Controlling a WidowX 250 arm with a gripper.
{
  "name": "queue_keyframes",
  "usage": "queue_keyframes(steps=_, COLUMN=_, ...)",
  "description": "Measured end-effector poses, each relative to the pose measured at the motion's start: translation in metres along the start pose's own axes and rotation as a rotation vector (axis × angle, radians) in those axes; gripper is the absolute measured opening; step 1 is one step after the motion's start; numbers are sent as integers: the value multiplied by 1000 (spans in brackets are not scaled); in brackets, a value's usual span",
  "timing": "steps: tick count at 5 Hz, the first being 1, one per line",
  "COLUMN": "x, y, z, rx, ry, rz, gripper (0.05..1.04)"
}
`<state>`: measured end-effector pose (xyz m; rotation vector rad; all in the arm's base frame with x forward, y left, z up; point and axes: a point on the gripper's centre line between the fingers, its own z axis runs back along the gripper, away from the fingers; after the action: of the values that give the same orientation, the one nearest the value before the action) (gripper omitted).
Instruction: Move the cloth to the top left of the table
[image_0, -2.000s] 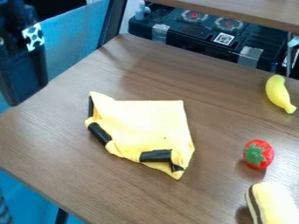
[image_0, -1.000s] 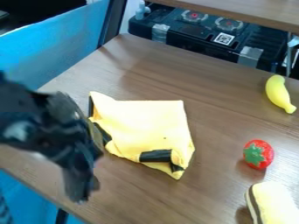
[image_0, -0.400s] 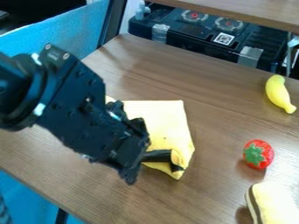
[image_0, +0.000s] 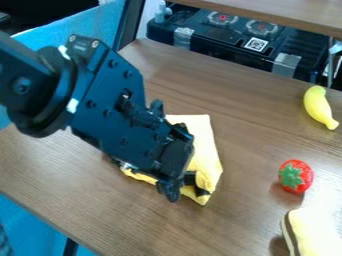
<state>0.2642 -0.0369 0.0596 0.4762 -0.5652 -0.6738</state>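
A brown wooden table (image_0: 254, 115) took up most of my view, set at a slant, with a black case (image_0: 217, 37) behind its far edge. My black arm (image_0: 110, 112) came in from the upper left and hid part of the yellow cloth (image_0: 204, 145), which lay crumpled left of the table's middle, short of the top left. Over its lower part was my gripper (image_0: 175, 175); I could not tell whether it was wide or narrow, or whether it had hold of any fabric. To the right were smaller things, well apart from the cloth: a yellow toy (image_0: 314, 234) with a dark stripe, a banana (image_0: 319, 107) and a red strawberry (image_0: 295, 176). I judged the step in hand to be the grasp. The next move called for a sure pinch on a fold, then a lift and a carry toward the top left.
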Motion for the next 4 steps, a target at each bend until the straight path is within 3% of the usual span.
queue_keyframes(steps=2, x=1, y=-15, z=-12, rx=-2, ry=36, rz=-18, gripper=999)
queue_keyframes(steps=3, x=3, y=-22, z=-15, rx=8, ry=39, rz=-36, gripper=952)
queue_keyframes(steps=4, x=7, y=-19, z=-15, rx=15, ry=34, rz=-24, gripper=669)
